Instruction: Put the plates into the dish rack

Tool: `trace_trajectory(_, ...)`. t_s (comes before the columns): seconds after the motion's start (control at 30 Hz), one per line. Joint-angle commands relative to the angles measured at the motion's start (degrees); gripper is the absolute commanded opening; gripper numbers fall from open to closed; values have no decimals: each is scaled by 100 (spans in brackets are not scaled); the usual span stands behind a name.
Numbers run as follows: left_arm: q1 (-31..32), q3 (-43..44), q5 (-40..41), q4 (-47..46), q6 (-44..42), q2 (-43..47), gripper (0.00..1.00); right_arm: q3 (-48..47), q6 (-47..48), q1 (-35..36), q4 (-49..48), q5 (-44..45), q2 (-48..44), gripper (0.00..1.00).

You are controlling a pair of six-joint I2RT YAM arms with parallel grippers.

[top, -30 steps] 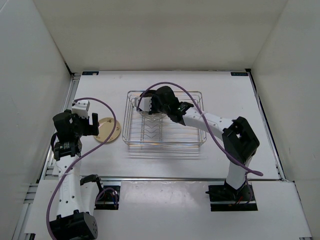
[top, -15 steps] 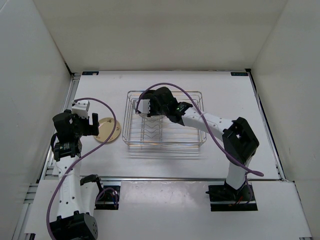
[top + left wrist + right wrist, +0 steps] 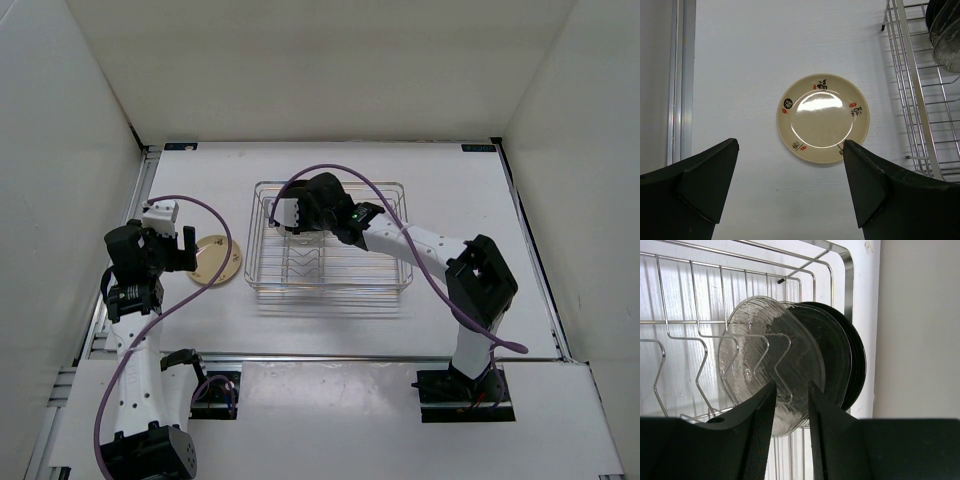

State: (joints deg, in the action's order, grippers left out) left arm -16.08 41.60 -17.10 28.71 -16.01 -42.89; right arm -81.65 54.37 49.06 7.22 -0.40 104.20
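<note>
**Left hand** (image 3: 790, 146): released, fingers spread wide, holding nothing. It hangs above the cream plate (image 3: 822, 119), which lies flat on the counter (image 3: 740, 60), just left of the dish rack (image 3: 270, 272) and apart from it.

- Risk: a flat plate offers no edge to pinch. A fingertip that lands on the glossy rim is likely to push the plate along the counter rather than lift it.
- Risk: a push to the right would drive the plate against the rack's outer wire.

**Rack contents:** a clear plate (image 3: 755, 355) stands on edge in the V-shaped dividers at the far end. A second clear plate, then a black plate (image 3: 840, 360), stand directly behind it, very close or touching; which one cannot be determined.

**Right hand** (image 3: 790, 387): fingers a little apart, astride the lower rim of the clear plate. Whether the pads touch the rim cannot be determined.

- Risk: a sideways or tilted withdrawal may catch the rim and lift the clear plate out of its divider.
- Risk: a dislodged clear plate would tip onto the second clear plate or drop flat into the rack.
- Recommended: open fully, then back straight away from the plate.
</note>
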Motion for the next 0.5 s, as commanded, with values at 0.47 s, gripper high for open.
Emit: trace_trajectory(0.47,-89,-82,-109,-14,-69,-271,96,-404,1880,25,-1459,2111,-787,76)
